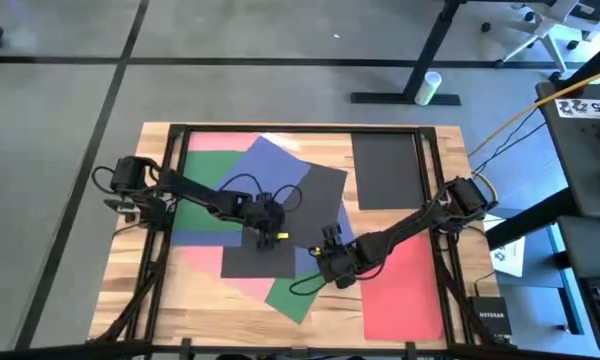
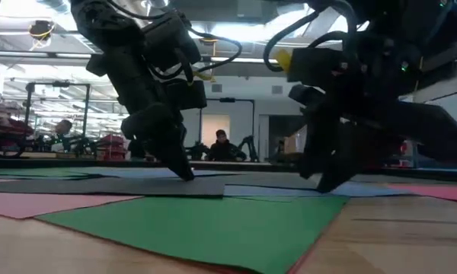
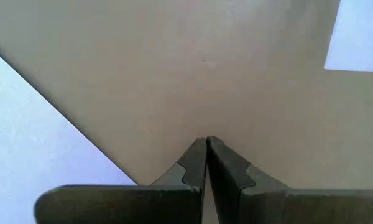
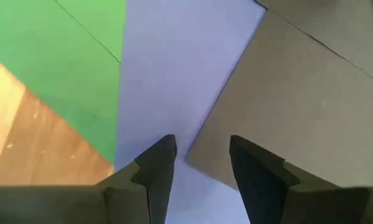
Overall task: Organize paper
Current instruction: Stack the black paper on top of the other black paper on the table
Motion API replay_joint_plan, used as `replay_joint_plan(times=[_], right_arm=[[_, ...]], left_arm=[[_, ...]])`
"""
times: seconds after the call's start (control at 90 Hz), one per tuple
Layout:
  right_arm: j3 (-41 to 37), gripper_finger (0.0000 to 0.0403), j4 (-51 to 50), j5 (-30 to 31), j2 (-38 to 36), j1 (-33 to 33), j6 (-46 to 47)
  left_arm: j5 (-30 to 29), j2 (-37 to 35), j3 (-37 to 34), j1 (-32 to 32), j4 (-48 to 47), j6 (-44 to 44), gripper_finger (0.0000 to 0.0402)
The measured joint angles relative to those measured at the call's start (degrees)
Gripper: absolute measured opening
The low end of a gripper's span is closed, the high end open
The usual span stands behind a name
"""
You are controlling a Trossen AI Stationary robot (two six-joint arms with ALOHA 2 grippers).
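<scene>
Overlapping paper sheets cover the table: pink (image 1: 208,140), blue (image 1: 265,165), green (image 1: 295,292), red (image 1: 405,290), and a large black sheet (image 1: 290,210) lying flat on top in the middle. My left gripper (image 1: 267,236) is shut, its tips down on that black sheet (image 3: 236,74). My right gripper (image 1: 330,268) stands open at the sheet's near right corner (image 4: 194,157). One finger is over the black sheet (image 4: 311,106), the other over the blue sheet (image 4: 174,74) beneath it. My left gripper presses its shut fingertips (image 3: 199,146) down on the black sheet's top face, toward its near edge. The fingers (image 2: 184,172) come from above, slanting. The sheet lies flat on the sheets below. Whether my right gripper's open tips (image 2: 324,185) touch the paper, I cannot tell.
A second black sheet (image 1: 385,170) lies at the far right. Another green sheet (image 1: 195,215) lies at the left under my left arm. A black frame rail (image 1: 300,128) runs along the table's far edge. A small white printed sheet (image 1: 508,255) sits off the table's right edge.
</scene>
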Motion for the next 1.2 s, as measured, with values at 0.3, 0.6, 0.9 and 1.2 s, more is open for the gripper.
replay_joint_plan(times=[0.3, 0.6, 0.9, 1.2], right_arm=[[-0.1, 0.0147, 3.8, 2.3, 0.1, -2.9, 0.1], [-0.1, 0.0147, 1.9, 1.2, 0.0, -2.6, -3.7], [-0.1, 0.0147, -3.8, 2.4, -1.1, 0.4, -4.3], [0.0, 0.0147, -4.1, -1.2, -1.1, 0.4, -4.2]], left_arm=[[0.2, 0.0, 0.0, 0.0, 0.0, 0.0, 0.0], [0.3, 0.0, 0.0, 0.0, 0.0, 0.3, 0.0], [0.3, 0.0, -0.1, 0.0, 0.7, 0.4, 0.0], [0.6, 0.0, 0.0, 0.0, 2.2, 0.4, 0.0]])
